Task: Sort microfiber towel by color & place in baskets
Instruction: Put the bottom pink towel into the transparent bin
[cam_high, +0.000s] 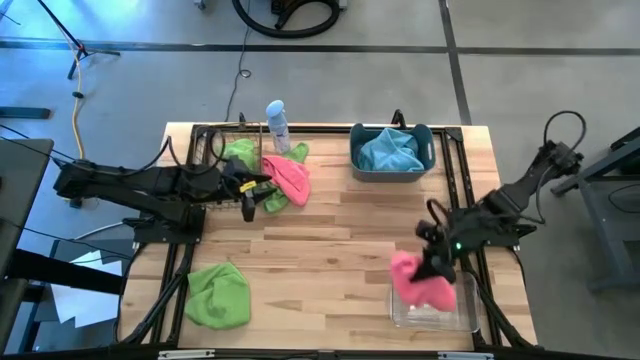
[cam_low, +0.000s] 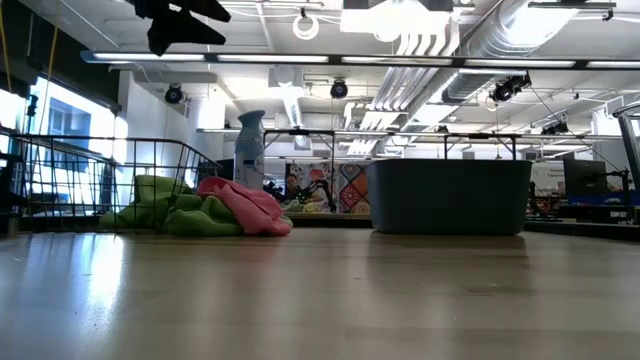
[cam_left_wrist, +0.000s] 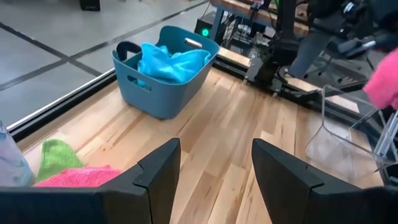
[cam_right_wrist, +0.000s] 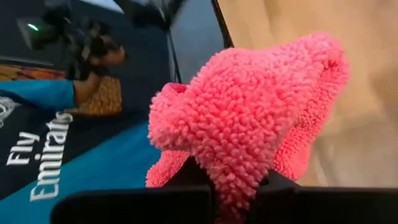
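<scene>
My right gripper (cam_high: 436, 262) is shut on a pink microfiber towel (cam_high: 412, 280) above the clear plastic box (cam_high: 450, 316) at the table's near right. My left gripper (cam_high: 249, 198) hovers open beside another pink towel (cam_high: 291, 178), which lies on green towels (cam_high: 240, 152) spilling from the black wire basket (cam_low: 100, 180). The grey-blue tub (cam_high: 392, 168) at the far edge holds teal-blue towels (cam_high: 390, 150). One green towel (cam_high: 218, 293) lies flat on the table, near left. My right gripper pinches a bunched fold of the pink towel (cam_right_wrist: 239, 163) between its two fingers, coming from above and slanting down. The towel puffs out past the fingers and hangs over the clear box's far left corner (cam_high: 398, 290). I cannot tell whether it touches the box.
A white-and-blue spray bottle (cam_high: 277, 124) stands upright at the far edge, next to the wire basket. Bare wooden table (cam_high: 340, 250) lies open in the middle between the two arms. Dark frame rails (cam_high: 470, 200) run along the table's sides.
</scene>
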